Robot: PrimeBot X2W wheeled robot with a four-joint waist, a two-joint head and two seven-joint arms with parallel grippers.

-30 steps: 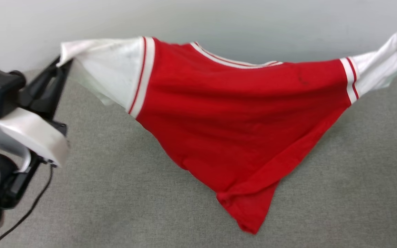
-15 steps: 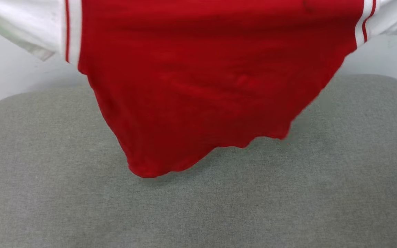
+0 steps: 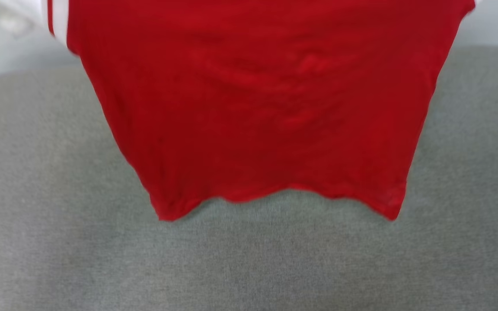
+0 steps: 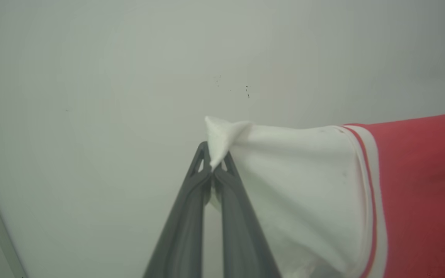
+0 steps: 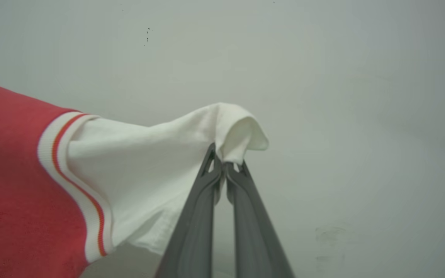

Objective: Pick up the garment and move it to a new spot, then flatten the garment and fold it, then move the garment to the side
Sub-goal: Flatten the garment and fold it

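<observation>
The garment (image 3: 257, 108), a red T-shirt with white sleeves and red-and-white trim, hangs spread in the air in the head view, its wavy lower hem just above the grey surface. In the left wrist view my left gripper (image 4: 213, 160) is shut on the tip of one white sleeve (image 4: 292, 185). In the right wrist view my right gripper (image 5: 224, 158) is shut on the tip of the other white sleeve (image 5: 157, 154). The red body (image 4: 427, 185) stretches taut between the two grips. Any print on the shirt is hidden.
A grey fabric-covered surface (image 3: 249, 263) lies under the shirt and runs to both sides of the head view. A pale wall (image 4: 129, 77) stands close behind, just beyond both fingertips.
The shirt has been lifted and pulled wider, so the hem now hangs level instead of drooping to one point. Most of the sleeves and the left arm have left the head view.
</observation>
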